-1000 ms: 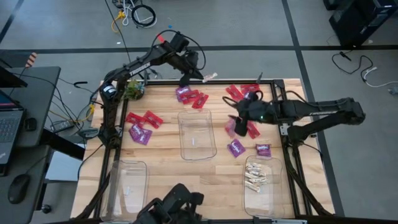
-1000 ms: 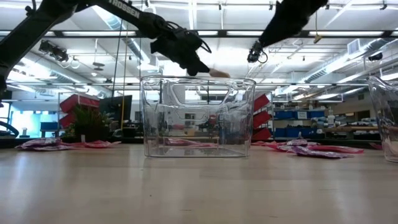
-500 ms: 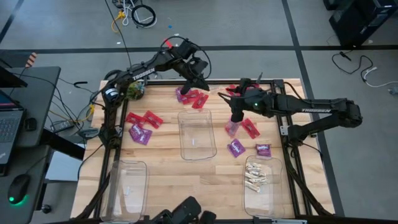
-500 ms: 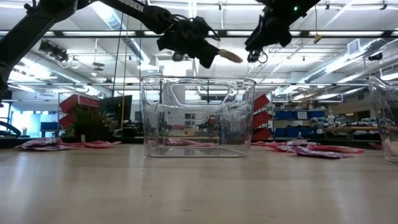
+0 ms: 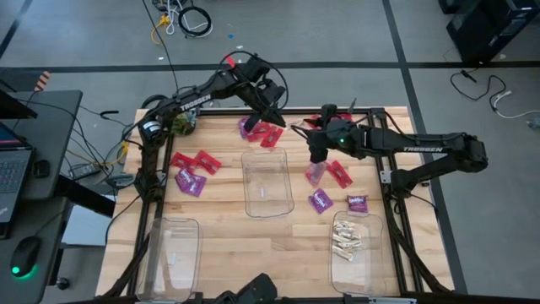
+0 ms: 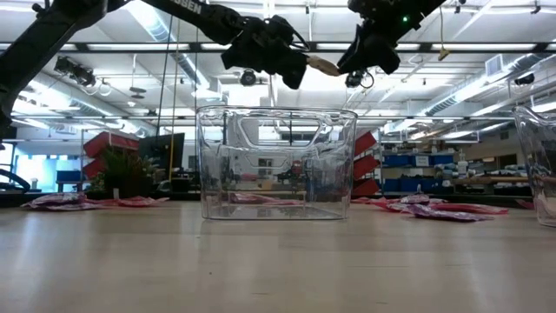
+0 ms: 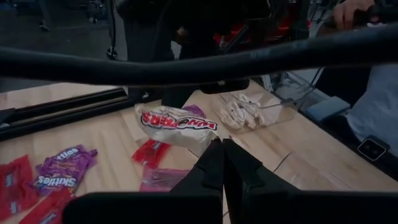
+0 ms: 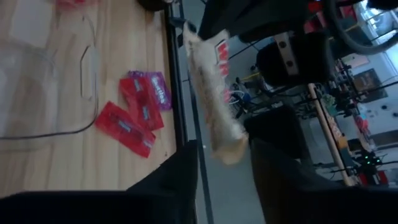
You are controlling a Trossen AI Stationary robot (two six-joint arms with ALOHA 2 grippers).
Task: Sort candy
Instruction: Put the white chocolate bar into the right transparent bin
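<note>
A whitish candy packet with red lettering (image 7: 177, 121) hangs high above the table's far edge, with my left gripper (image 7: 222, 144) shut on it. It also shows in the high view (image 5: 297, 128) and the low view (image 6: 323, 65). My right gripper (image 8: 224, 146) is level with it. Its fingers stand open on either side of the packet's free end (image 8: 225, 140), with a gap on each side. Red and purple candy packets (image 5: 261, 131) lie on the table below. My left gripper pinches the whitish packet by one edge (image 7: 208, 134) between its two shut fingertips. The fingers come at it nearly level from the table's left. The packet sticks out beyond the fingertips toward my right gripper, lifted clear of the table.
A clear bin (image 5: 267, 181) stands mid-table, a second (image 5: 173, 253) at the near left, and a third (image 5: 354, 245) holding whitish candies at the near right. More red and purple packets lie at the left (image 5: 192, 169) and right (image 5: 321, 201). A potted plant (image 5: 180, 122) sits at the far left.
My left gripper has moved toward the table's near edge and up with the whitish packet, which stays clear of the table. My right gripper has gone toward the far edge and up to the packet, rolling about its own axis, and now stands around the packet's free end.
</note>
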